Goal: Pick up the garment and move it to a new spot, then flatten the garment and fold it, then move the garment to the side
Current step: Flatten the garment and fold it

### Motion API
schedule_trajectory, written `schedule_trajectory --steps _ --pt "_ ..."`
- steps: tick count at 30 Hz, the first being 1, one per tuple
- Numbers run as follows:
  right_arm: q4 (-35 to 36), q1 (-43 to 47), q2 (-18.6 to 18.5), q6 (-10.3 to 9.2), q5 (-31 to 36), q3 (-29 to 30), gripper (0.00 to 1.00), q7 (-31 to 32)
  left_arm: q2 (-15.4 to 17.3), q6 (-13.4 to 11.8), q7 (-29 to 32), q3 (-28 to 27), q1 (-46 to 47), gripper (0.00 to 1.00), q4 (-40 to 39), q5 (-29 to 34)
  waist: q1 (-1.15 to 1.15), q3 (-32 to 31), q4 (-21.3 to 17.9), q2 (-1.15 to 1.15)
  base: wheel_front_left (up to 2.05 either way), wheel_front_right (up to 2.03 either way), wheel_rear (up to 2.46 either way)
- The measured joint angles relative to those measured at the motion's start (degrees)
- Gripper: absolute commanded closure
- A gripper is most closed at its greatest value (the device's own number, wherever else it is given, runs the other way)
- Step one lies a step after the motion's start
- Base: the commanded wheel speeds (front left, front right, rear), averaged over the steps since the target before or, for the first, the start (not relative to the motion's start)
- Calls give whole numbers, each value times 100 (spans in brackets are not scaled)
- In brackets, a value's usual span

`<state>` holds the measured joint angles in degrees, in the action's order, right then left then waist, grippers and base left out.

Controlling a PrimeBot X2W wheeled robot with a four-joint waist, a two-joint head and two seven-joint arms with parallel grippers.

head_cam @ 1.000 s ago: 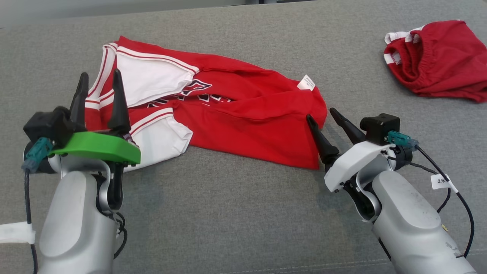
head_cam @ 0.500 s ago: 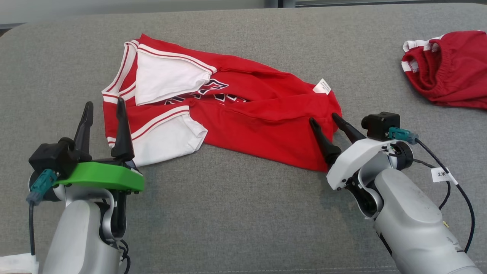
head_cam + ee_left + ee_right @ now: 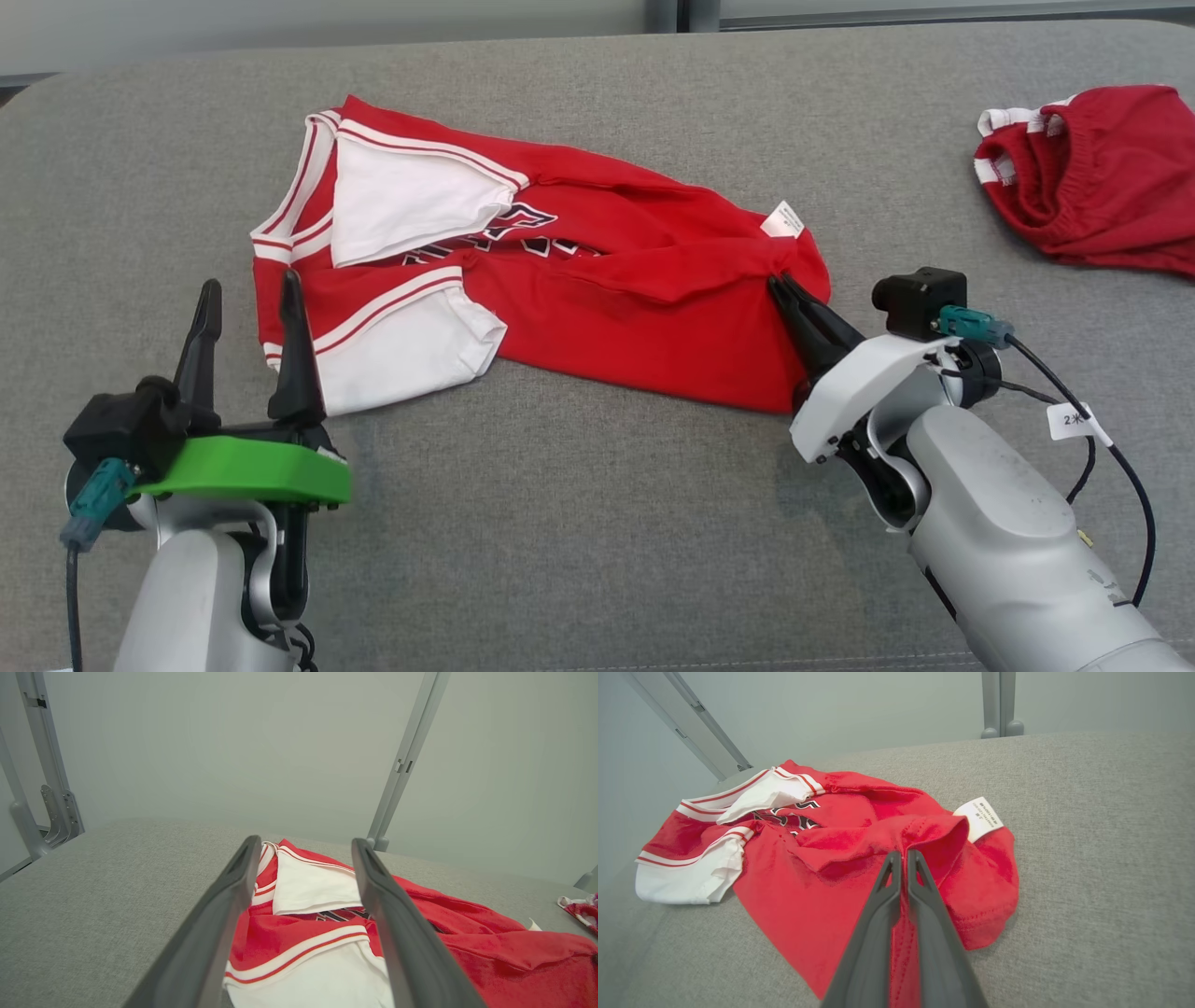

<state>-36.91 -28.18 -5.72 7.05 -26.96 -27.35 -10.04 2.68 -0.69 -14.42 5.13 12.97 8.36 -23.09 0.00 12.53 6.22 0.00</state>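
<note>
The garment is a red jersey with white, red-striped sleeves, lying crumpled on the grey padded surface. My right gripper is shut on a raised red fold at the jersey's right end, just below its white label. In the right wrist view the fingers of the right gripper meet on that fold of the garment. My left gripper stands open at the near left, beside the lower white sleeve, holding nothing. The left wrist view has the garment beyond the spread left gripper.
A second red piece of clothing with an elastic waistband lies bunched at the far right. Grey metal posts stand behind the surface's far edge. A black cable with a tag hangs off the right wrist.
The right gripper moved onto the jersey's right end and shut on a fold there. The left gripper drew back toward the near side, off the sleeves. The head camera has shifted.
</note>
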Motion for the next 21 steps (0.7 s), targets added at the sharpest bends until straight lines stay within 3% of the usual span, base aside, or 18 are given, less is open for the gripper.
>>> schedule_trajectory --steps 13,21 --pt "606 -76 -199 1 -37 8 100 -304 -3 -43 5 48 -839 0 52 -174 0 -189 -248 0 0 0 0" --pt "706 -43 -348 1 -113 160 100 -313 -7 -42 334 140 -1200 0 571 -656 0 -226 -338 0 0 0 0"
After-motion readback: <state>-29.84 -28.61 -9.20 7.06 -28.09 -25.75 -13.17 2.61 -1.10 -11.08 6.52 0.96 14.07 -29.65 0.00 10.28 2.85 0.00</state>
